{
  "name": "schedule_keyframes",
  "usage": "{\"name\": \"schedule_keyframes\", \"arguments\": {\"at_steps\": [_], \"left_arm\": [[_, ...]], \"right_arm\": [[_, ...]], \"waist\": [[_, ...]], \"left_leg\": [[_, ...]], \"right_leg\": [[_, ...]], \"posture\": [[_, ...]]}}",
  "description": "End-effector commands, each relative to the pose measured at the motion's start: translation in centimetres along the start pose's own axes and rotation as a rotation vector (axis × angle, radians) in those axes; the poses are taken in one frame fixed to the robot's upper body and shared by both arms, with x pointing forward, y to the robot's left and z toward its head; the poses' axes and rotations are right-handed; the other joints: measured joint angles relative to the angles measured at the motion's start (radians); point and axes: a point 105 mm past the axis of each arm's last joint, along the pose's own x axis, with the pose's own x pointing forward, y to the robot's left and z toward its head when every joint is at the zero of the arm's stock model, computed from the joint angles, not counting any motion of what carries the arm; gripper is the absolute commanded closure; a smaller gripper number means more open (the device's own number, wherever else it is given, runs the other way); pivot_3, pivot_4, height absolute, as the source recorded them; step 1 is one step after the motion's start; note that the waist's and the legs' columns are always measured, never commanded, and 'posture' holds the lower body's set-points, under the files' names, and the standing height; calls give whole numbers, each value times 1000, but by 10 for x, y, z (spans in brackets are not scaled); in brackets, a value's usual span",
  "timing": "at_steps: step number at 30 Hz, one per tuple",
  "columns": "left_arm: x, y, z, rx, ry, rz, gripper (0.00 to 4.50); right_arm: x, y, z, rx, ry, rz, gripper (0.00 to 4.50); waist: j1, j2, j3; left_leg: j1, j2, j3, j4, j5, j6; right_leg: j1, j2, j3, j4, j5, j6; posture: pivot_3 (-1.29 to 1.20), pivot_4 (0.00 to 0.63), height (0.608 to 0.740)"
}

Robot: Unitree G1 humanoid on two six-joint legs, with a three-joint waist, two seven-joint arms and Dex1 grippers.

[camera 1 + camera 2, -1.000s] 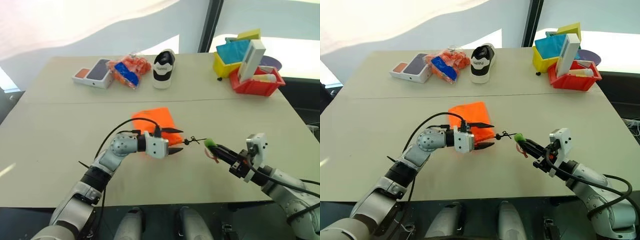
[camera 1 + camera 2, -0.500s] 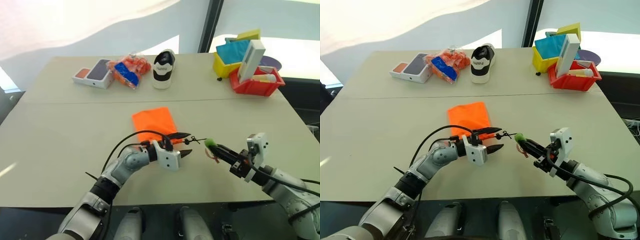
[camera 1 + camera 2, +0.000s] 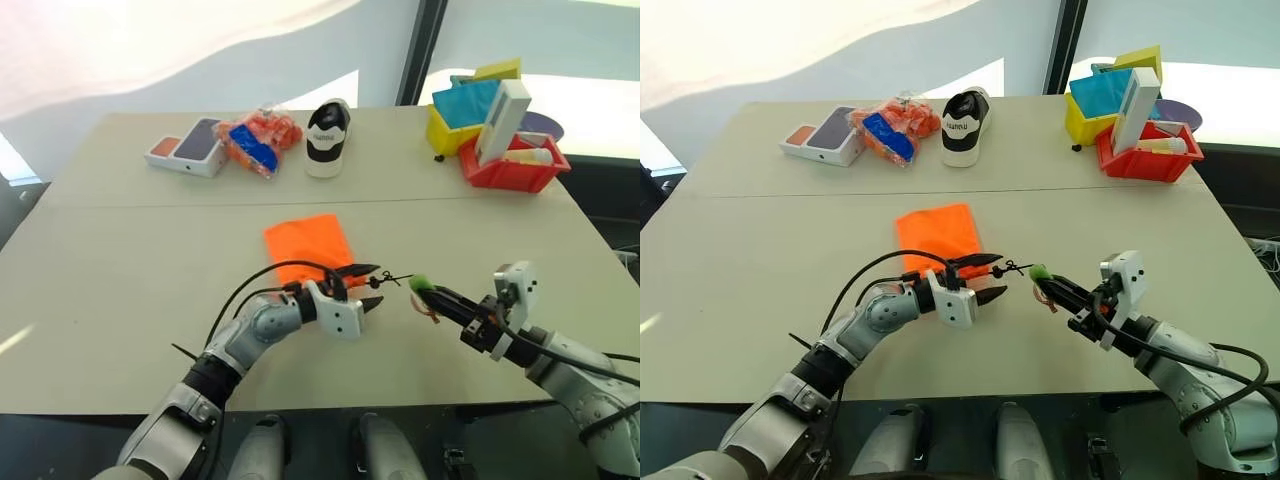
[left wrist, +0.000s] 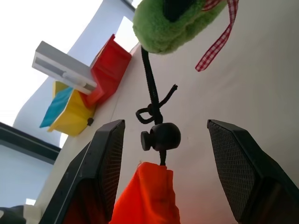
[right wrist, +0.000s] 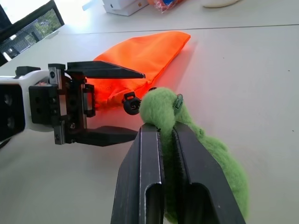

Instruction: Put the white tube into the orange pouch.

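No readable text anywhere; the black-and-white shoe [image 3: 962, 127], well beyond both sets of jaws, carries lettering too small to read.

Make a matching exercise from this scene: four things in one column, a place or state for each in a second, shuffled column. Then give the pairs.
Things:
1. orange pouch
2. right end effector
3. left end effector
4. shoe

Places or states:
A. open around the black cord stopper
B. far side of the table, beside the snack packet
C. shut on the green loop
D. flat at mid-table

Pairs: 1-D, 2-C, 3-A, 4-B
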Motion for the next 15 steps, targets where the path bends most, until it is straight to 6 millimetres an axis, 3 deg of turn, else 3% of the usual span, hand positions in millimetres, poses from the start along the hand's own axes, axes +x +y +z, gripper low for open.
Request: {"name": "schedule_keyframes", "arguments": {"at_steps": [1, 10, 13, 15], "left_arm": [[5, 7, 8, 30, -47, 26, 1512], [6, 8, 7, 29, -45, 47, 1512], [6, 9, 7, 28, -47, 54, 2361], [6, 10, 7, 26, -47, 56, 3351]], "right_arm": [[-5, 1, 11, -28, -33, -7, 4500], [-6, 2, 10, -28, -32, -15, 4500], [-5, 2, 11, -28, -33, -12, 4500], [-4, 2, 11, -29, -32, -10, 4500]], "waist": [[0, 0, 0], [0, 0, 0], [0, 0, 0], [0, 0, 0]], "left_leg": [[0, 0, 0, 0, 0, 0], [0, 0, 0, 0, 0, 0], [0, 0, 0, 0, 0, 0], [0, 0, 0, 0, 0, 0]], "right_leg": [[0, 0, 0, 0, 0, 0], [0, 0, 0, 0, 0, 0], [0, 0, 0, 0, 0, 0], [0, 0, 0, 0, 0, 0]], "posture": [[0, 150, 740], [0, 150, 740], [0, 150, 740], [0, 150, 740]]}}
